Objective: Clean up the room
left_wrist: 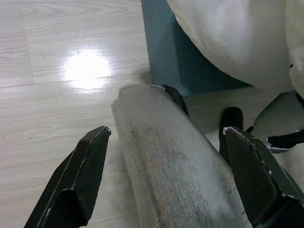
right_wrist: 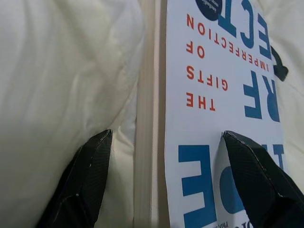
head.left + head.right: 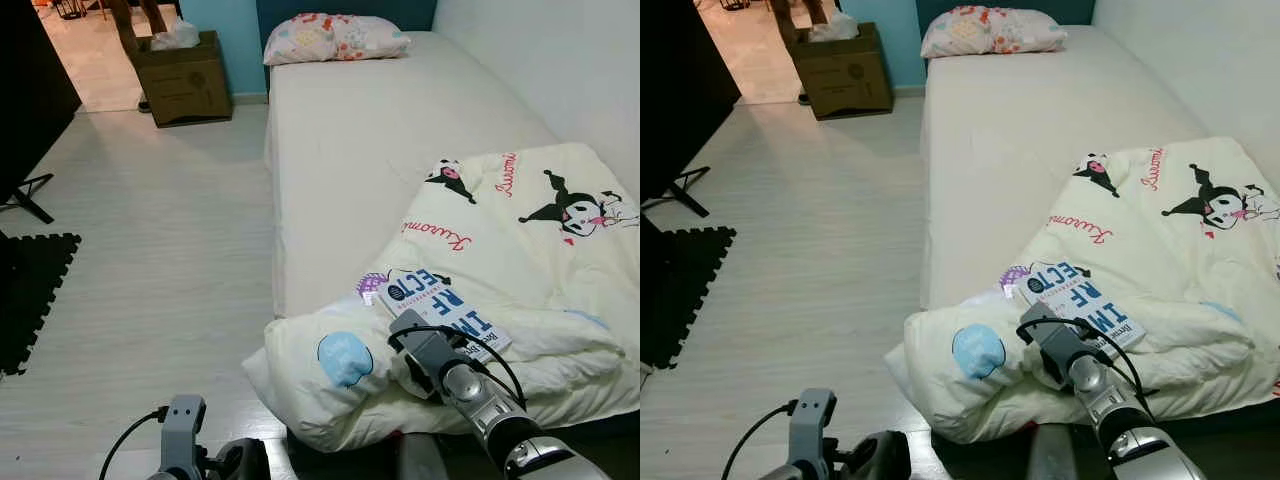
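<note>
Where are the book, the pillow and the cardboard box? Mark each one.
book (image 2: 223, 95), right wrist view, on its white cover
pillow (image 3: 335, 37), left eye view, on its middle
cardboard box (image 3: 187, 85), left eye view, on its front face

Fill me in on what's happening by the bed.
The right gripper is reaching over a white book with blue and red lettering that lies on the rumpled comforter at the foot of the bed. Its fingers are open, one over the cover, one over the comforter beside the book's page edge. The left gripper hangs open near the floor.
</note>
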`<state>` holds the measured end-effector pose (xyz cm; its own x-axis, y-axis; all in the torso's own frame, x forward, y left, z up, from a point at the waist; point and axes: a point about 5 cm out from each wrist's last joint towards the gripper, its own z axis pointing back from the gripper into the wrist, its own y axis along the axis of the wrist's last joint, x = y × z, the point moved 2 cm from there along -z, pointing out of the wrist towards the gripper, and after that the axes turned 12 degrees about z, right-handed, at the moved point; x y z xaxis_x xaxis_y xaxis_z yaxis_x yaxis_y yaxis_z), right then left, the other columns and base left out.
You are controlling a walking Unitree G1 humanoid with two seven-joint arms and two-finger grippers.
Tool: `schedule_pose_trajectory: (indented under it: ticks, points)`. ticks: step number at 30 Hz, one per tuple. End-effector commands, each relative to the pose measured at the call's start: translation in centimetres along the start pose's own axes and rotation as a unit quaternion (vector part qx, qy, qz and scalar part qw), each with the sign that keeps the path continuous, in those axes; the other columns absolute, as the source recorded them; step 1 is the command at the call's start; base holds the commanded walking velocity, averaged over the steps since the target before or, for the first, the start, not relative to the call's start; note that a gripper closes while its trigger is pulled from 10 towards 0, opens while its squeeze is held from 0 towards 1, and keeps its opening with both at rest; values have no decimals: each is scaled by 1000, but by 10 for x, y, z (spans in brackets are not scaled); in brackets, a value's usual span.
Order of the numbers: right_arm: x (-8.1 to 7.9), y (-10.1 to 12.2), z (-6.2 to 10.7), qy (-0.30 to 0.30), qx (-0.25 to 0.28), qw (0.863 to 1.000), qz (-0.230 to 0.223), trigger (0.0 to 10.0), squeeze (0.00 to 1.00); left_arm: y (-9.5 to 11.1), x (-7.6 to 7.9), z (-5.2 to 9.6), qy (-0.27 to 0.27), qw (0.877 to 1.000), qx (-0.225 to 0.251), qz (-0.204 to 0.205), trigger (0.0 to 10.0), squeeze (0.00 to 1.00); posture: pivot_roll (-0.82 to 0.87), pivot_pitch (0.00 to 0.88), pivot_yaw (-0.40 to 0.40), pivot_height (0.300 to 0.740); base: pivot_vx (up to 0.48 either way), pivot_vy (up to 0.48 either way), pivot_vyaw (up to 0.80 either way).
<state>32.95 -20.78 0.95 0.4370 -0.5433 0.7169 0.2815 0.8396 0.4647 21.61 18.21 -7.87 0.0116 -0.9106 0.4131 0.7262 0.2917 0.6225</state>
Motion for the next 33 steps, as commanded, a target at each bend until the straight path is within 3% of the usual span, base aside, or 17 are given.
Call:
schedule_pose_trajectory:
  ticks: [1,7,10,18,24,25,26,27,33]
  points:
    - [-13,-4,1,23,-5,1000,0,10000,0,-5,-9,6,10,1000,-10,-6,10000,0,65,203,32,600,0,0,0]
    - [-10,-6,2,15,-10,1000,6,10000,0,-6,-8,5,7,1000,-12,-7,10000,0,68,205,34,600,0,0,0]
    - [-1,-10,2,-16,-24,1000,5,10000,0,-5,-8,5,6,1000,-12,-8,10000,0,76,209,33,600,0,0,0]
    - [15,-22,3,-74,-68,994,-45,10000,0,-8,-10,8,6,1000,-13,-12,10000,0,89,212,36,600,0,0,0]
    - [17,-25,4,-81,-80,992,-52,10000,0,-10,-11,9,5,1000,-14,-12,10000,0,91,213,33,600,0,0,0]
    - [18,-25,4,-82,-80,992,-54,4196,0,-10,-11,9,5,1000,-14,-12,10000,0,91,209,33,600,0,0,0]
    - [18,-25,4,-82,-80,992,-54,4196,0,-10,-11,9,5,1000,-14,-12,10000,0,91,209,33,600,0,0,0]
    - [19,-25,4,-85,-79,992,-56,0,0,-10,-11,8,5,1000,-14,-12,10000,0,91,209,32,600,0,0,0]
    - [22,-19,3,-92,-58,991,-81,0,0,-11,-10,8,5,1000,-14,-11,10000,0,85,204,31,600,0,0,0]
